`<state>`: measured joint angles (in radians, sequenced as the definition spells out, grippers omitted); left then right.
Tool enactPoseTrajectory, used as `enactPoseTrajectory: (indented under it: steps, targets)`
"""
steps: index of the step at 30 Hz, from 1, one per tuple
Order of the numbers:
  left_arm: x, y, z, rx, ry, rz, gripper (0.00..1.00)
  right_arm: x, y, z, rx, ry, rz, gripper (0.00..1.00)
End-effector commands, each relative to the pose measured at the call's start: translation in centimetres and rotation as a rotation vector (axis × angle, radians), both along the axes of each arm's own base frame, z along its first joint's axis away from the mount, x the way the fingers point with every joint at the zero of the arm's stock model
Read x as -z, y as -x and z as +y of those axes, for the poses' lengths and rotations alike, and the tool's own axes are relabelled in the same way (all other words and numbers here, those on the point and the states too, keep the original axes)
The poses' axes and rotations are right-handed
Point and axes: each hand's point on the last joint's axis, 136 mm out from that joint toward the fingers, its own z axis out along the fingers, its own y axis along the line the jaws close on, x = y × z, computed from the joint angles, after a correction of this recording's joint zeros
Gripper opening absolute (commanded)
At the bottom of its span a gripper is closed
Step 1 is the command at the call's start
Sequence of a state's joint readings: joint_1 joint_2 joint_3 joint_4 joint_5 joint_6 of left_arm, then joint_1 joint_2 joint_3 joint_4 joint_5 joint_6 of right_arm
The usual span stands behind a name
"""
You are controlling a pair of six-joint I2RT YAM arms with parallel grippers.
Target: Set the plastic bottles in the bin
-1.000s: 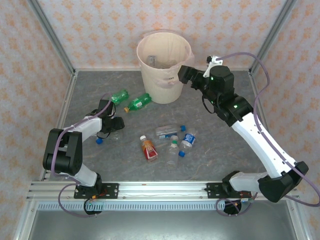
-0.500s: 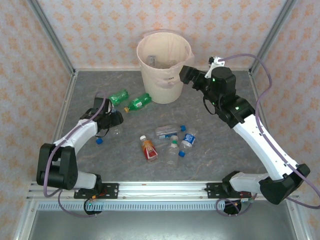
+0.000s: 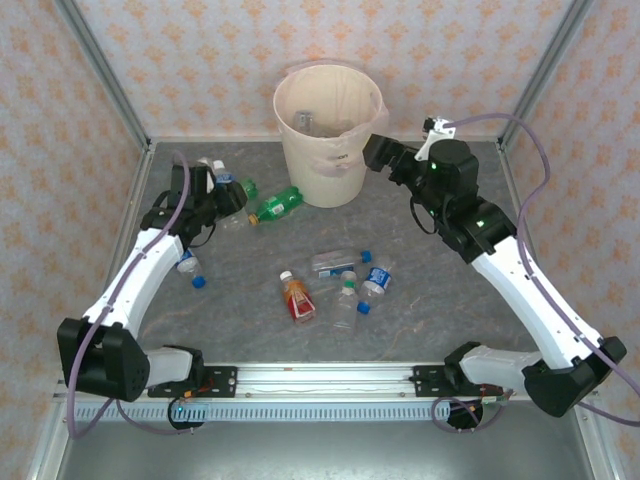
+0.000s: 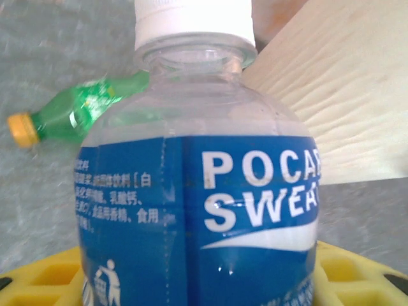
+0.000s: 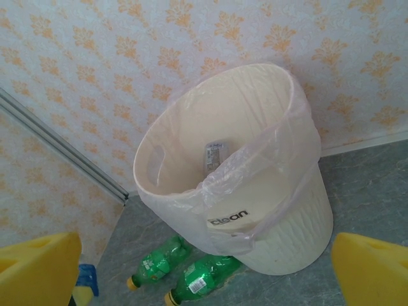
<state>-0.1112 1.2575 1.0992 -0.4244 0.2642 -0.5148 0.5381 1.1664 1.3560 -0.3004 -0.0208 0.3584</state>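
Left tool point(image 3: 218, 188) gripping blue-label bottle point(image 4: 197, 191), holding it left of bin point(image 3: 318, 165). Right tool point(image 3: 377, 152) hanging wide open just right of bin. Carrying step underway, likely; next calling for swinging bottle over bin rim, then releasing.

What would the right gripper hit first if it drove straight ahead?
Most likely the bin: its bag-lined side wall sits dead ahead of the open right gripper, though the gap is hard to judge.
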Motion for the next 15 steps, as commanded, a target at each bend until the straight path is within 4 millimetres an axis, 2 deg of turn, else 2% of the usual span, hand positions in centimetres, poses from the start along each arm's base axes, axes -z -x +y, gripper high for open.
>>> enactPoseTrajectory:
  steps: [1, 8, 12, 15]
  targets:
    - [-4.8, 0.2, -0.5, -0.028, 0.059, -0.1, 0.48, -1.3, 0.7, -0.9, 0.024, -0.021, -0.043, 1.0]
    - [-13.7, -0.6, -3.7, -0.007, 0.164, -0.305, 0.47, -1.8, 1.1, -1.3, 0.032, -0.006, -0.067, 1.0]
    - [-18.0, -1.7, -5.6, 0.027, 0.214, -0.397, 0.46, -2.0, 1.1, -1.3, 0.031, -0.005, -0.074, 1.0]
    - [-20.3, -3.2, -6.9, 0.046, 0.238, -0.451, 0.46, -2.2, 1.4, -1.5, 0.031, -0.009, -0.078, 1.0]
